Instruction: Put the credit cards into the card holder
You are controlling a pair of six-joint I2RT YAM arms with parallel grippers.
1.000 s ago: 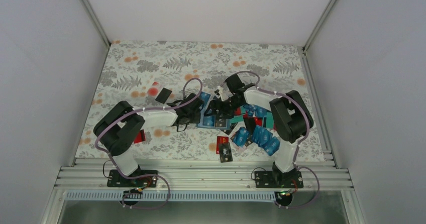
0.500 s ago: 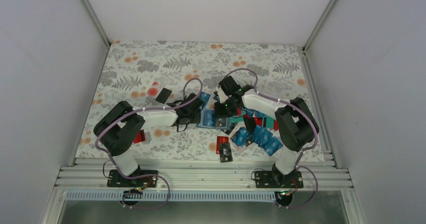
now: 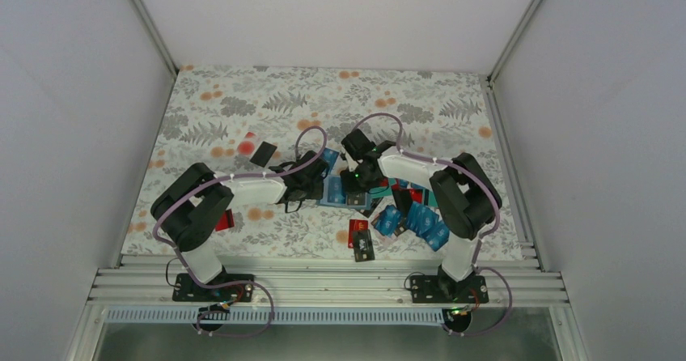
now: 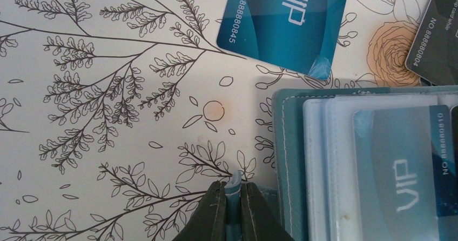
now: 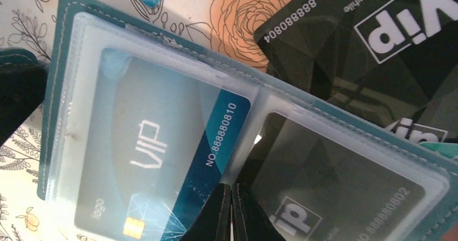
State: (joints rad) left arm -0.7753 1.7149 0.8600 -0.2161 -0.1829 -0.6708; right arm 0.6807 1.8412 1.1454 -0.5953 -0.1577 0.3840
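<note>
The teal card holder (image 5: 59,46) lies open on the flowered table, clear sleeves up, also seen in the top view (image 3: 334,193). A blue VIP card (image 5: 162,154) sits in its left sleeve, its right end sticking out. A black card (image 5: 345,198) fills the right sleeve. My right gripper (image 5: 231,195) is shut, with its tips on the seam between the two sleeves and nothing visible between them. My left gripper (image 4: 232,189) is shut on a teal flap at the card holder's (image 4: 289,144) left edge. Loose credit cards lie around: a blue one (image 4: 286,19) and a black one (image 5: 378,35).
More cards are scattered on the table: a heap of blue ones (image 3: 417,219) by the right arm, a red (image 3: 357,230) and a black (image 3: 364,249) near the front, a black (image 3: 263,153) and a red (image 3: 225,220) on the left. Grey walls close in three sides.
My right gripper has gone from open to shut and slid left over the card holder. The left arm has stayed where it was.
</note>
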